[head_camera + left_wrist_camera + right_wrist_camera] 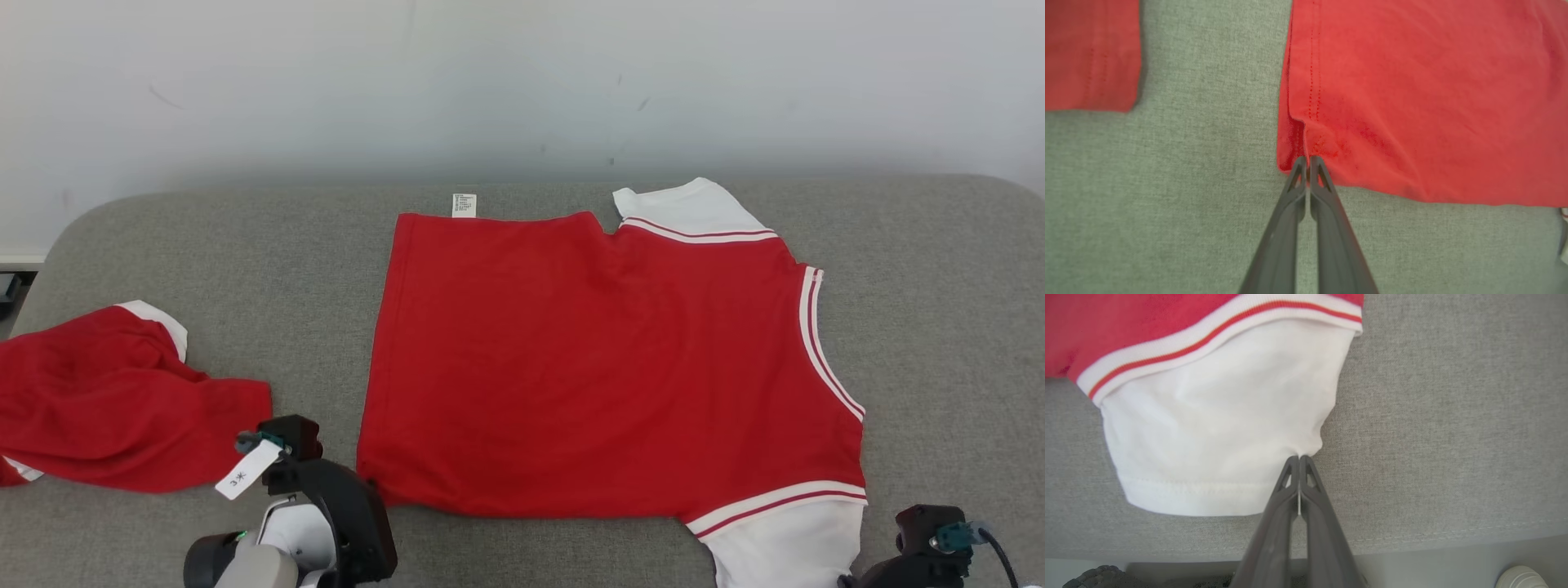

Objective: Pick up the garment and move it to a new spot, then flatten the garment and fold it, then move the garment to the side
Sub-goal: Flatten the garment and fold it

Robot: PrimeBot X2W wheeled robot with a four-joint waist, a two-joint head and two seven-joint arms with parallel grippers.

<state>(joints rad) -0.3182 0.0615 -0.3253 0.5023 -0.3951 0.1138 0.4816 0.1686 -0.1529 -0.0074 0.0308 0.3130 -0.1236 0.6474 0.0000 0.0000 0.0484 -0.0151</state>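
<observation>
The garment, a red shirt with white striped sleeves, lies flat on the grey padded table. My left gripper is shut on the near left hem corner of the garment, the red cloth pinched between the tips; in the head view the left gripper sits at that corner. My right gripper is shut on the edge of the near white sleeve, a sliver of white cloth showing between the fingers. The right wrist stands just right of that sleeve.
A second red garment lies crumpled at the table's left, close to my left arm. A white care label sticks out at the far hem. The table's front edge runs just behind my right gripper, with a shoe on the floor below.
</observation>
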